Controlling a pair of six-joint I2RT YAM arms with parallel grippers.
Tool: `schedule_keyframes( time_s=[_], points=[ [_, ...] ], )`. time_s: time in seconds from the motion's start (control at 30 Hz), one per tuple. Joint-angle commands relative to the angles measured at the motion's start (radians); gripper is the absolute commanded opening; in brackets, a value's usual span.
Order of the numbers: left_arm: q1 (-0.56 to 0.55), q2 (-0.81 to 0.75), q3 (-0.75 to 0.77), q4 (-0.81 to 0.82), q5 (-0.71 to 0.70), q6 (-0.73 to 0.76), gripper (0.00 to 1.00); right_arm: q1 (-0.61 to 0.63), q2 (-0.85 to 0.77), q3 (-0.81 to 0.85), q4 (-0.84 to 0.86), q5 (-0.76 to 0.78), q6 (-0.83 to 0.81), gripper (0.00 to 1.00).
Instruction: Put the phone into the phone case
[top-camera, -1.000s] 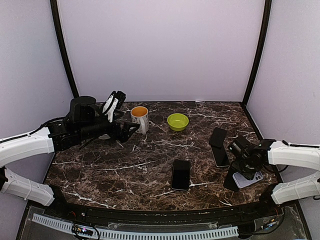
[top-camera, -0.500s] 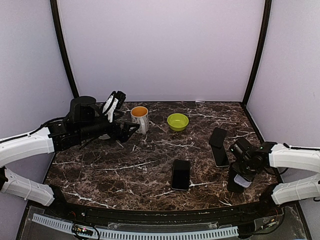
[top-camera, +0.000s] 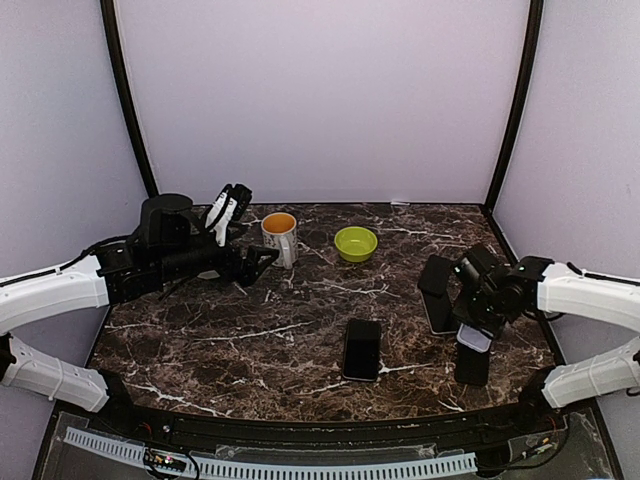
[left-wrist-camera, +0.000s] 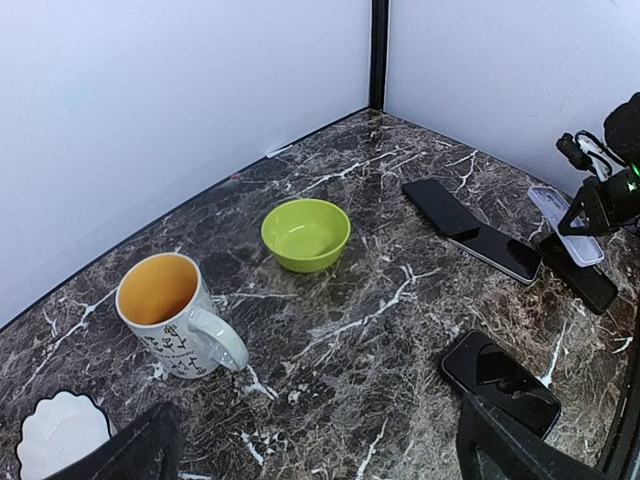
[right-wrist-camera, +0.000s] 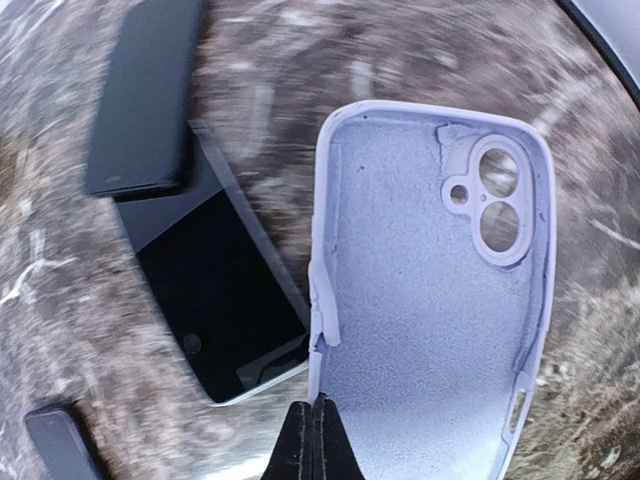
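Plainly, the right gripper (right-wrist-camera: 312, 425) is clamped on a long side edge of the pale phone case (right-wrist-camera: 430, 300), just beside a black phone (right-wrist-camera: 215, 300). The left gripper (left-wrist-camera: 315, 450) gapes wide. The mug (left-wrist-camera: 170, 315) carries print too small to read.

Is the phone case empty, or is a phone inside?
Empty: the case shows its whole bare inside, with nothing filling it.
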Motion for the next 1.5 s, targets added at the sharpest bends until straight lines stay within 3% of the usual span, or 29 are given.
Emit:
schedule_keyframes(
  time_s=[0.0, 0.2, 0.53, 0.97, 1.3, 1.47],
  points=[
    [0.008, -0.016, -0.02, 0.034, -0.013, 0.011, 0.98, 0.071, 0.108, 0.15, -0.003, 0.019, -0.096, 0.0],
    [0.011, -0.027, -0.018, 0.03, -0.047, 0.006, 0.98, 0.222, 0.288, 0.31, 0.058, -0.003, -0.107, 0.0],
    [0.012, -0.024, -0.021, 0.034, -0.045, 0.016, 0.98, 0.426, 0.588, 0.419, 0.125, -0.225, -0.139, 0.0],
    [0.016, -0.018, -0.021, 0.033, -0.021, 0.009, 0.98, 0.45, 0.433, 0.251, 0.065, -0.228, 0.0, 0.0],
    [0.016, -0.024, -0.021, 0.034, -0.025, 0.016, 0.98, 0.377, 0.497, 0.198, 0.1, -0.245, -0.048, 0.0],
    [0.017, -0.016, -0.022, 0.033, -0.037, 0.025, 0.98, 0.366, 0.496, 0.279, 0.066, -0.245, -0.114, 0.27]
  ],
)
